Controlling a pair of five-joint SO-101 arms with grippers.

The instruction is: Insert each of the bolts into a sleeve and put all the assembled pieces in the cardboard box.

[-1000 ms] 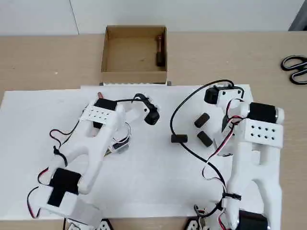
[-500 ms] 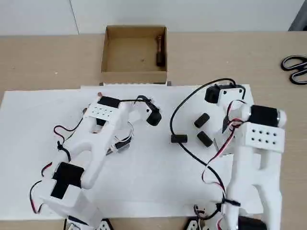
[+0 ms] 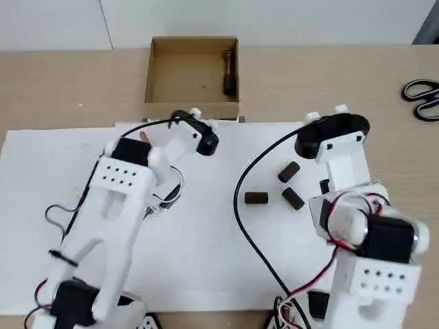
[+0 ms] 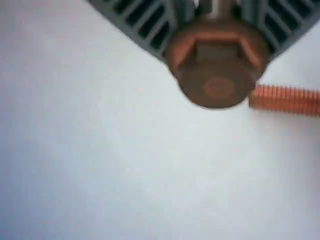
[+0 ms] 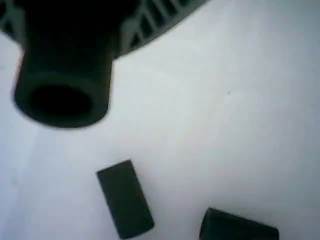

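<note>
In the left wrist view my left gripper (image 4: 215,25) is shut on a copper bolt (image 4: 217,75), whose hex head faces the camera. A second bolt (image 4: 285,99) lies on the white paper beside it. My right gripper (image 5: 65,40) is shut on a black sleeve (image 5: 62,87), its open bore facing the camera, above two loose sleeves (image 5: 125,197) (image 5: 240,230). In the high view three loose sleeves (image 3: 289,171) (image 3: 293,198) (image 3: 256,198) lie on the paper between the arms. The cardboard box (image 3: 156,75) at the back holds one assembled piece (image 3: 228,72).
The white paper (image 3: 206,253) covers the table's middle. Scissors (image 3: 422,96) lie at the far right on bare wood. A black cable (image 3: 240,205) loops over the paper beside the loose sleeves.
Both arms have risen and swung their wrists toward the box side. The left arm shifted left and the right arm's wrist moved up over the paper's back edge.
</note>
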